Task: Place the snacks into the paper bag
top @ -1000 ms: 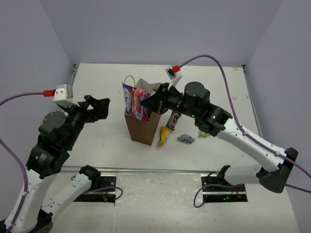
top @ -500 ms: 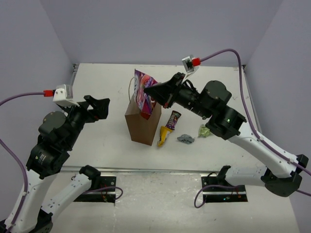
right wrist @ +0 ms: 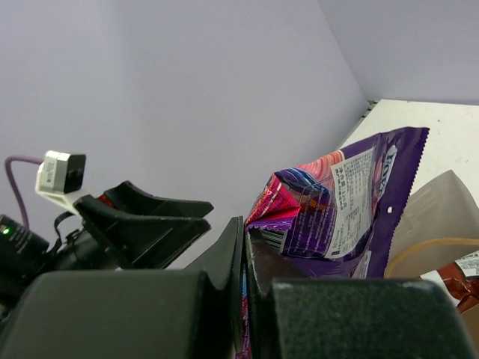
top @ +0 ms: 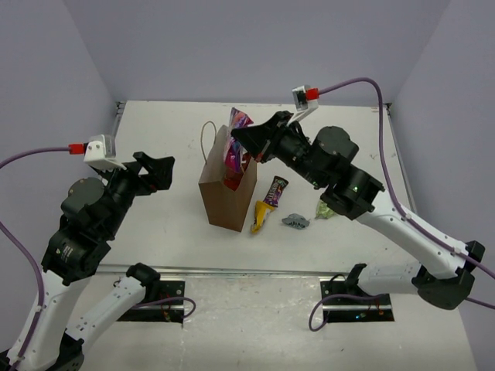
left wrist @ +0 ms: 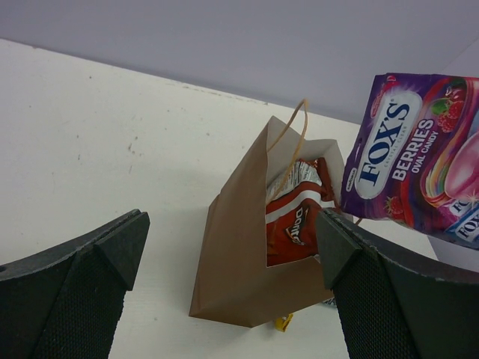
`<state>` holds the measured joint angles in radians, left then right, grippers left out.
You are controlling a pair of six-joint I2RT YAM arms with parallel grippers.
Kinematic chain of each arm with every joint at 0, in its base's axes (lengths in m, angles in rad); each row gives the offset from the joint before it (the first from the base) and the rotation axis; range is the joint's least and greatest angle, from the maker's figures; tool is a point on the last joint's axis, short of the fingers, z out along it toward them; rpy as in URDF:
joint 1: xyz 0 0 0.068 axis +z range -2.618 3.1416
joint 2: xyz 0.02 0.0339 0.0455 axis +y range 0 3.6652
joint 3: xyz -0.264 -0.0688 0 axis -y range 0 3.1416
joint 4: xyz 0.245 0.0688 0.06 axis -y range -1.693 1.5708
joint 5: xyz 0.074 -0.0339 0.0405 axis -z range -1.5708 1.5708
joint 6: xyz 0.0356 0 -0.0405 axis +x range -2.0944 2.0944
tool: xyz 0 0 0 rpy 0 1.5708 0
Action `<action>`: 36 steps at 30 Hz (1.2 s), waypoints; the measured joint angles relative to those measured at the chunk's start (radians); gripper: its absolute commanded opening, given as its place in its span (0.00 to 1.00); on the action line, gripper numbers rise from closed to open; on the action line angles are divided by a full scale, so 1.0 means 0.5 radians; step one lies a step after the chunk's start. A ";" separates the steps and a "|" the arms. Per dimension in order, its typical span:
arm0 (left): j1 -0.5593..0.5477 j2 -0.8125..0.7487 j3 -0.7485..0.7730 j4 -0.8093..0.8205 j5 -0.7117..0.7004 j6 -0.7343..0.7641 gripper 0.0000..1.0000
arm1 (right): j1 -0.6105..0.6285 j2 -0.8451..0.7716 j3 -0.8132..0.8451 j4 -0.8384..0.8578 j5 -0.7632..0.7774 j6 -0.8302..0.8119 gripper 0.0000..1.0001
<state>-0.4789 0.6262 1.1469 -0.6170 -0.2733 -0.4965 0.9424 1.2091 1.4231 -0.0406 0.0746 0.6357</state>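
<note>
My right gripper point(top: 241, 139) pinches the magenta pouch point(left wrist: 419, 172) tight, just above the paper bag point(top: 224, 197); my left gripper point(top: 158, 170) gapes wide and empty, off to that bag's left.

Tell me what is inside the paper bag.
A red chip bag stands in the paper bag, its top showing at the mouth. The brown walls hide the bottom, so anything beneath it cannot be seen.
</note>
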 measured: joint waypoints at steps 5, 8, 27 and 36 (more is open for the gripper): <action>0.000 0.000 0.000 -0.001 -0.001 0.001 1.00 | 0.000 0.129 0.046 -0.012 0.036 0.053 0.10; 0.000 0.000 0.001 -0.001 -0.002 0.001 1.00 | 0.001 0.197 0.057 -0.050 0.037 0.095 0.64; 0.000 -0.007 -0.001 -0.004 -0.024 0.005 1.00 | 0.000 -0.727 -0.433 -0.442 0.365 0.048 0.99; 0.000 0.022 -0.079 0.020 0.002 0.002 1.00 | 0.001 -0.901 -1.535 -0.732 0.346 0.546 0.99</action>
<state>-0.4789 0.6373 1.1072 -0.6071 -0.2726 -0.4953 0.9428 0.7586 0.6556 -0.4065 0.2474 0.9085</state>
